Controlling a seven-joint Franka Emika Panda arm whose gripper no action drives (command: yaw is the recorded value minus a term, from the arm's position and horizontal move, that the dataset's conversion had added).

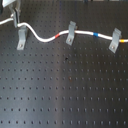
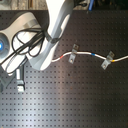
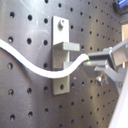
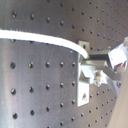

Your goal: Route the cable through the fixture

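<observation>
The cable [image 1: 50, 39] is laid across the table [image 1: 65, 95] and already sits in the middle clip [image 1: 71, 33] and the clip [image 1: 115, 40] toward the first exterior view's right. A middle stretch of it is pinched by the closed fingers [image 3: 102, 62] beside the last clip [image 3: 61, 52]. The cord should be kept taut and level with the slot, then eased in sideways without kinking.

A black perforated breadboard table [image 1: 65, 90] fills both exterior views under uneven light.
</observation>
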